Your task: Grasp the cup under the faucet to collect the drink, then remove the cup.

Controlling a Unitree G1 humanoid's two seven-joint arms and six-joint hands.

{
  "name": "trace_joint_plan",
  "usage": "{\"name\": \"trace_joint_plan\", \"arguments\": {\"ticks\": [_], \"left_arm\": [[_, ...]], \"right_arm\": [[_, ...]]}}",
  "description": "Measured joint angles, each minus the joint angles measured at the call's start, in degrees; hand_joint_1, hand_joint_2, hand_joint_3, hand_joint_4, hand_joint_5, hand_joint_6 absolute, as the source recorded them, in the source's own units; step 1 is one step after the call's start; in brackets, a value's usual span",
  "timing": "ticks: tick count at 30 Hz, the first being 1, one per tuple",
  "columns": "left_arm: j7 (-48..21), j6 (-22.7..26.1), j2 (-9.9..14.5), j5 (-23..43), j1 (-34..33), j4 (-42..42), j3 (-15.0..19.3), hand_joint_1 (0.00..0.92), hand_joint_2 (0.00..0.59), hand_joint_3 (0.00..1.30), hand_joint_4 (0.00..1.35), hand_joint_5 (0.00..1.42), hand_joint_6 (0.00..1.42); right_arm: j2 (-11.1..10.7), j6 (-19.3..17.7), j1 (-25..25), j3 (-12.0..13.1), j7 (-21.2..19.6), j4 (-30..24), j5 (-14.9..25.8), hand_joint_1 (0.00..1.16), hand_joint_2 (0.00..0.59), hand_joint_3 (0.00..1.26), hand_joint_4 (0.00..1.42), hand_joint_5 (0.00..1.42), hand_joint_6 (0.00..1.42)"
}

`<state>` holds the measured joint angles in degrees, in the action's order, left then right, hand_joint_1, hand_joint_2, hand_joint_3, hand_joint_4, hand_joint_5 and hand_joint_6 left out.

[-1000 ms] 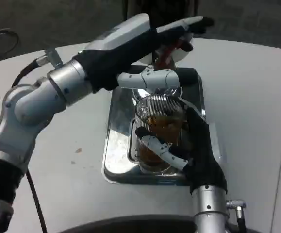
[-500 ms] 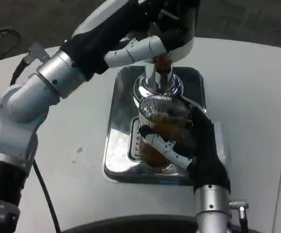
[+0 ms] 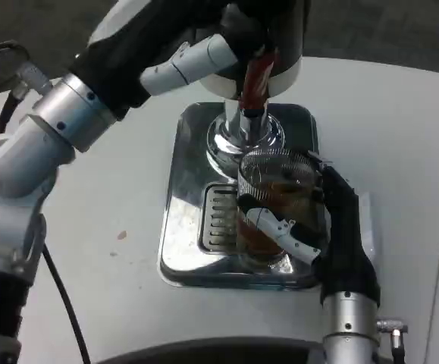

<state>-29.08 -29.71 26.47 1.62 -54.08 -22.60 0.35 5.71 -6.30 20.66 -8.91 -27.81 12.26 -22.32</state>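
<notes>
Since a second ago the right robot hand (image 3: 321, 227) has carried the cup (image 3: 274, 205) rightward on the drip tray (image 3: 185, 227), off from under the faucet (image 3: 243, 125), while the left robot hand (image 3: 227, 38) has risen and drawn back leftward, its fingers open. Fingers wrapped round the cup's middle, the right holds ribbed clear glass holding brown drink: heavy, slippery, spillable, so it is best gripped mid-wall and kept upright above the tabletop (image 3: 401, 136).

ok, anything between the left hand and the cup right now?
In the head view, the faucet, its red handle uppermost, stands between the left hand above and the cup held by the right hand.
</notes>
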Motion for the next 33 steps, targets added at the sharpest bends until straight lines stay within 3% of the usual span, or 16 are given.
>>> {"name": "trace_joint_plan", "arguments": {"ticks": [23, 33], "left_arm": [[-1.1, 3.6, 0.8, 2.1, 4.3, 6.4, 2.4, 0.0, 0.057, 0.14, 0.19, 0.35, 0.27], [-1.0, 5.5, 1.8, 3.0, 6.8, 10.5, 3.7, 0.0, 0.057, 0.14, 0.19, 0.35, 0.28]], "right_arm": [[-1.1, 2.3, -3.5, 0.8, 0.3, -6.5, 0.1, 0.84, 0.255, 0.58, 0.7, 0.82, 0.35], [-1.7, 3.3, -6.9, 1.9, 1.1, -12.2, 0.2, 0.87, 0.248, 0.62, 0.73, 0.86, 0.38]]}}
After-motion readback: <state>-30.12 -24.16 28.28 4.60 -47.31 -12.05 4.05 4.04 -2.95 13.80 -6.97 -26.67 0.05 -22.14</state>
